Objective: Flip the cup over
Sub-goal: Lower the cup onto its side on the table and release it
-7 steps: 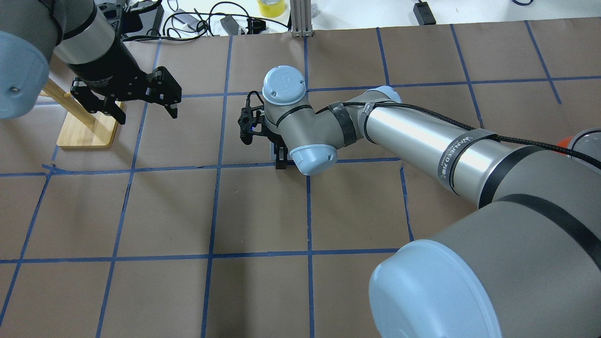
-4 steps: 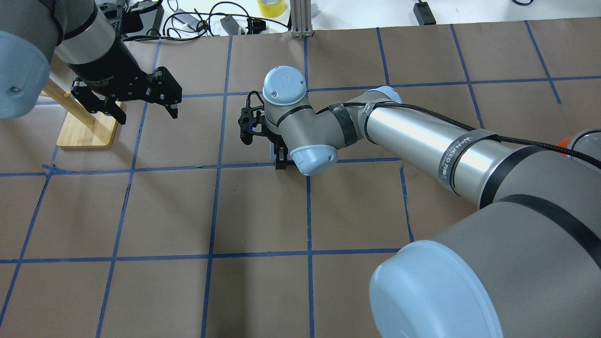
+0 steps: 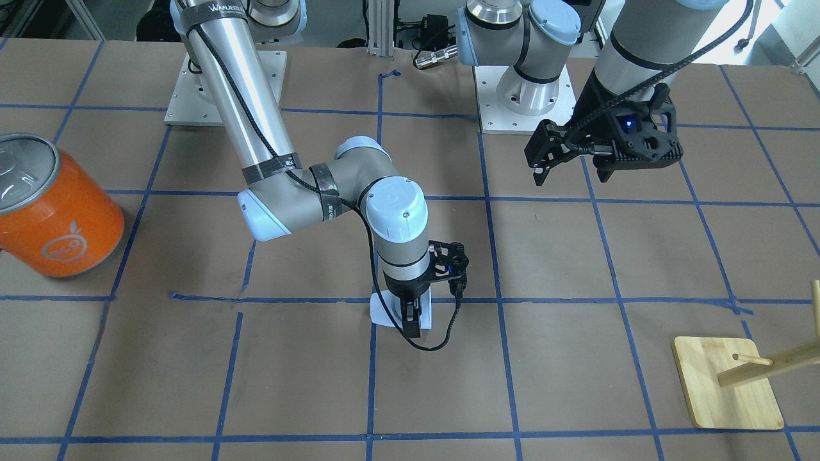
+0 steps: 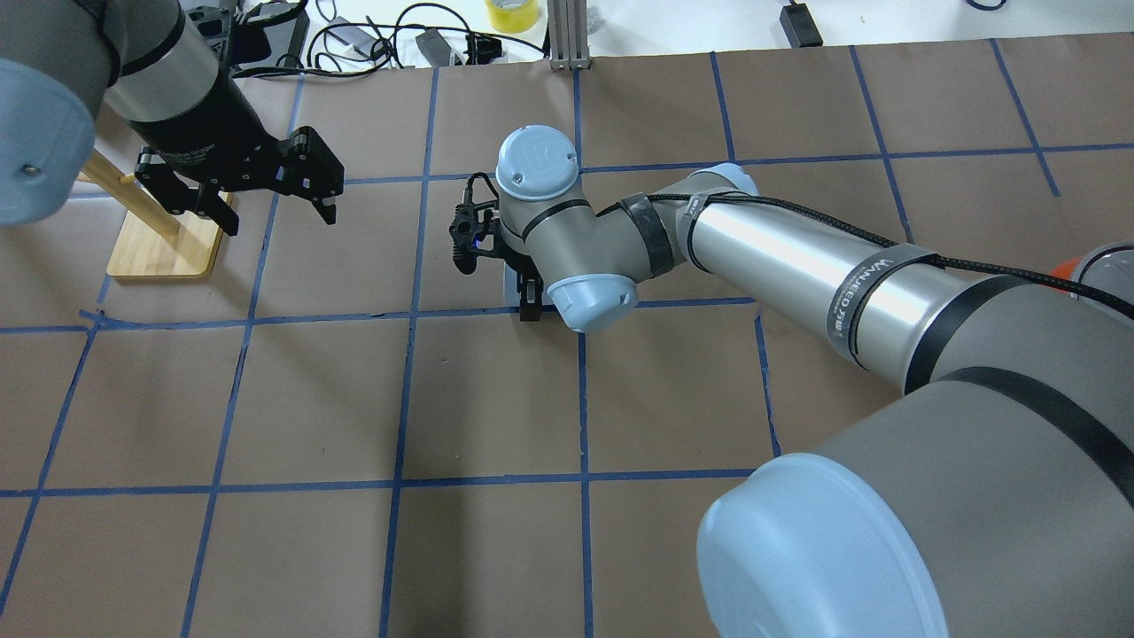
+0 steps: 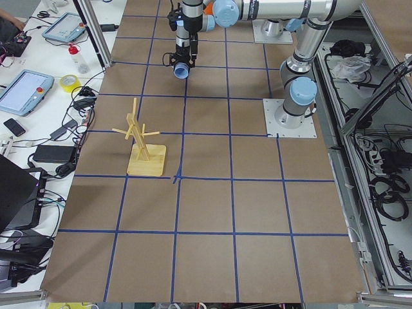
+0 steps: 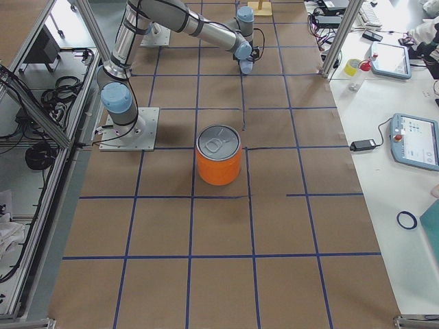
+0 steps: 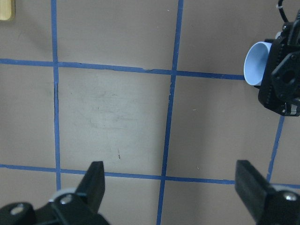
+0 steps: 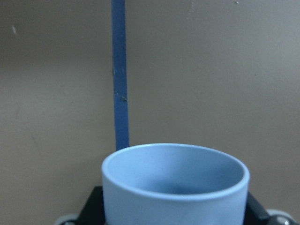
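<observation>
The pale blue cup [image 8: 176, 185] is being let go by my right gripper [image 3: 410, 320], low over the brown table near a blue tape crossing. Its open mouth with the bluish inside faces the right wrist camera. From across the table the cup [image 3: 384, 312] shows as a pale shape on both sides of the black fingers. It also shows in the left wrist view [image 7: 255, 63], mouth turned sideways, and as a sliver from overhead [image 4: 510, 289]. I cannot tell whether it touches the table. My left gripper [image 4: 276, 213] hangs open and empty above the table, well away from the cup.
A large orange can [image 3: 57, 211] with a silver lid stands on the robot's right side of the table. A wooden peg stand [image 4: 164, 244] stands below and beyond my left gripper. Cables [image 4: 399, 40] and a yellow tape roll [image 4: 511, 13] lie past the far edge.
My right gripper has opened further, letting go of the cup. The left arm has not moved.
</observation>
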